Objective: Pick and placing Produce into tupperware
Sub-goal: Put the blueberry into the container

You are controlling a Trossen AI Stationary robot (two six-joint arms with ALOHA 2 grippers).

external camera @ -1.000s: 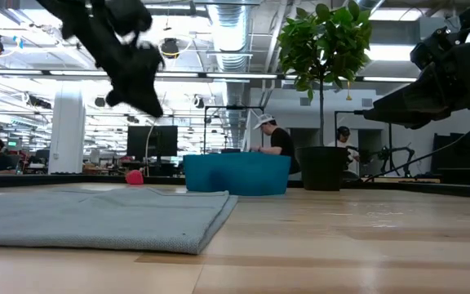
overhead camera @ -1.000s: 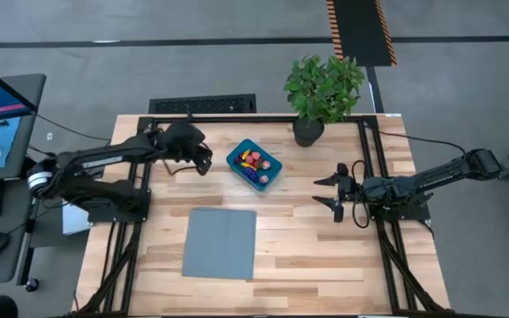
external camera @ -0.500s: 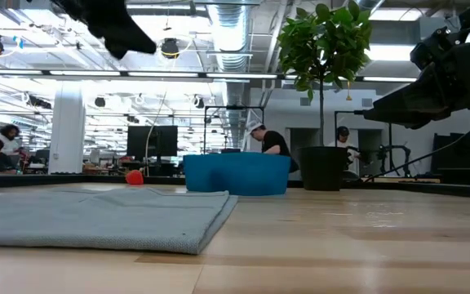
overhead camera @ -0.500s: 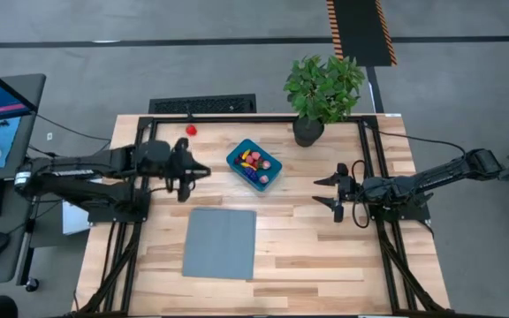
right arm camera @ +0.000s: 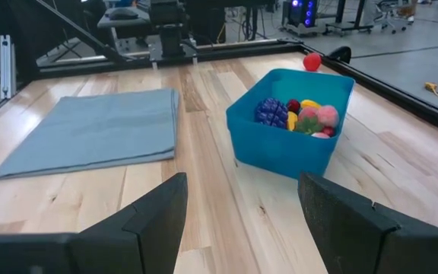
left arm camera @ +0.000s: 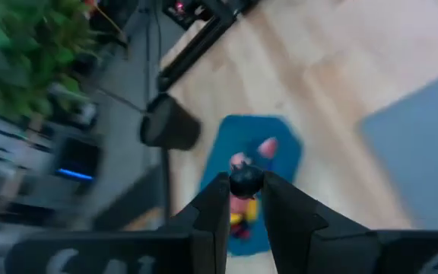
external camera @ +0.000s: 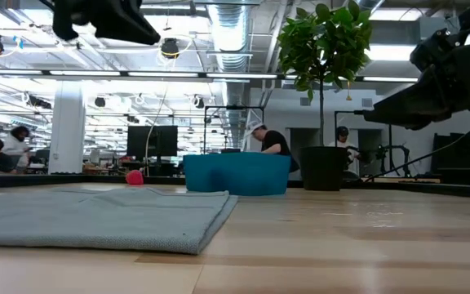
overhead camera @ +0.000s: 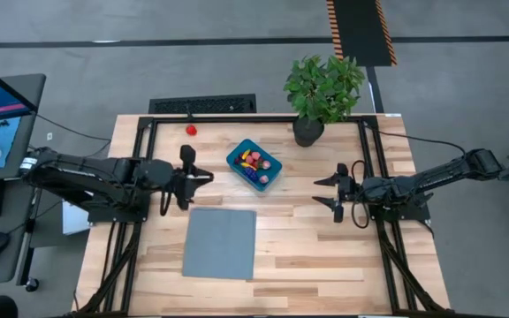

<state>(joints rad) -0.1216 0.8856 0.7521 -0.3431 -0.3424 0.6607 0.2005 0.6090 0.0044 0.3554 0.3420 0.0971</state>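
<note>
The teal tupperware [overhead camera: 254, 163] stands on the table with several pieces of produce [right arm camera: 299, 114] inside it. One red piece [overhead camera: 191, 129] lies on the wood near the far edge. My left gripper [overhead camera: 200, 176] hovers left of the tupperware, shut on a small dark round piece of produce [left arm camera: 245, 183]. In the left wrist view the tupperware [left arm camera: 276, 156] shows beyond the fingers. My right gripper [overhead camera: 337, 193] waits open to the right of the tupperware, with nothing between its fingers [right arm camera: 154, 221]. My left gripper pinches the small dark round piece by its two sides [left arm camera: 236, 185] between the free ends of its two fingers. The fingers slant down toward the tupperware from the table's left. The piece is lifted clear of the table.
A flat grey sheet [overhead camera: 221, 241] lies near the table's front, below the tupperware. A potted plant [overhead camera: 323, 88] stands at the far edge, right of the tupperware. Black frame rails [overhead camera: 237, 117] run along the table's edges. Bare wood lies between the two grippers.
My left gripper has moved from near the red piece toward the table's near edge and upward, rolling about its own line. In the low view it has risen almost out of the picture's top. The red piece, hidden under the arm before, now shows from above.
</note>
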